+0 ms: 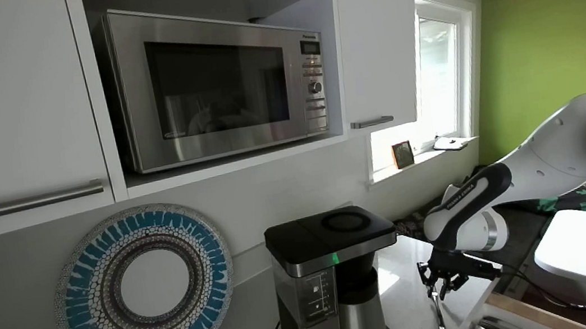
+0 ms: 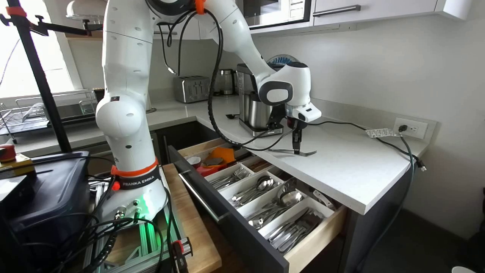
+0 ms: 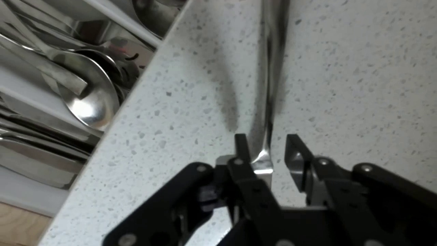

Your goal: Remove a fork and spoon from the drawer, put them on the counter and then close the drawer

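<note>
A slim silver utensil, apparently the fork, lies on the white counter (image 2: 341, 170). Its handle (image 3: 268, 68) runs away from the jaws in the wrist view, and its head is partly hidden by a finger. It also shows in both exterior views (image 1: 439, 315) (image 2: 280, 151). My gripper (image 3: 266, 140) points down at the counter with its fingers apart. The utensil's neck lies between them, nearer the left finger, with a gap to the right one. The drawer (image 2: 318, 239) stands open, with several forks (image 2: 231, 178) and spoons (image 2: 261, 185) in white compartments. No separate spoon shows on the counter.
A coffee maker (image 1: 308, 298) stands on the counter close to the gripper. The drawer also holds ladles (image 2: 290, 198) and knives (image 2: 291, 235). A power cord (image 2: 341, 123) crosses the back of the counter. Upper cabinets and a microwave (image 1: 220, 83) hang above.
</note>
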